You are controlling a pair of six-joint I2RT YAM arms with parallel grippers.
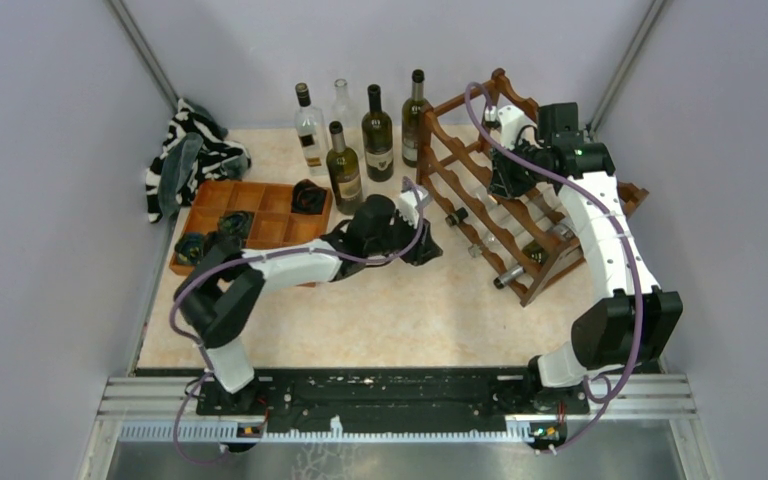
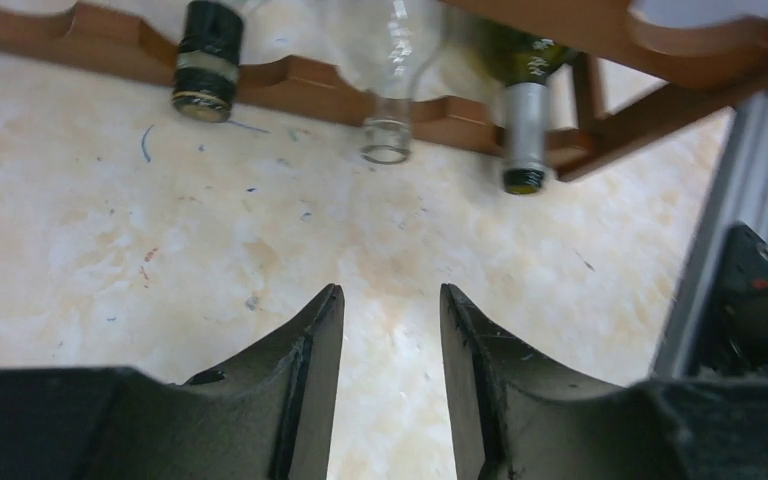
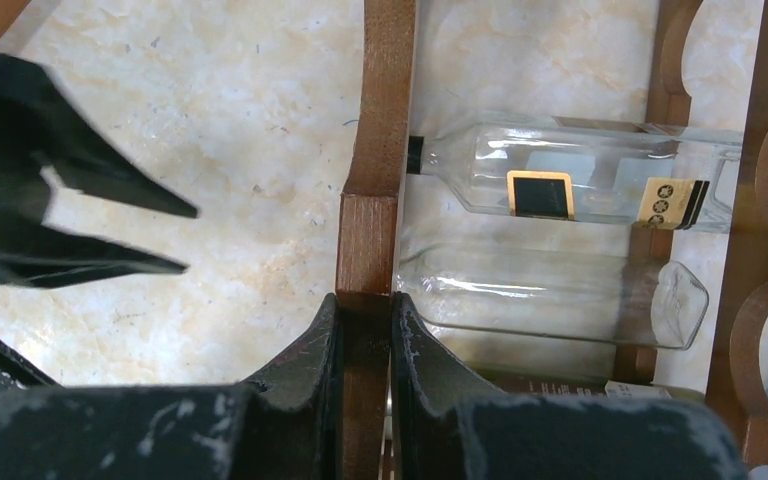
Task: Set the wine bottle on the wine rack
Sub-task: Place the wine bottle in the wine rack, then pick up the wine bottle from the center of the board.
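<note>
The dark reddish-brown wine rack (image 1: 457, 103) stands at the right of the table. Three wine bottles lie in its lower tiers, necks (image 1: 480, 248) pointing to the left. In the left wrist view these necks are a dark one (image 2: 205, 70), a clear one (image 2: 388, 130) and a green one with silver foil (image 2: 523, 130). My left gripper (image 1: 426, 248) (image 2: 390, 300) hovers low over the table just left of the rack, open, nothing between its fingers. My right gripper (image 1: 498, 185) (image 3: 365, 305) is shut on a level wooden rail (image 3: 370, 220) of the rack, beside two clear bottles (image 3: 580, 175) (image 3: 560, 295).
Several more bottles (image 1: 377, 130) stand upright at the back of the table, left of the rack. An orange-brown compartment tray (image 1: 260, 200) with dark small objects lies at the left, under the left arm. A black-and-white striped cloth (image 1: 185, 155) lies at the far left.
</note>
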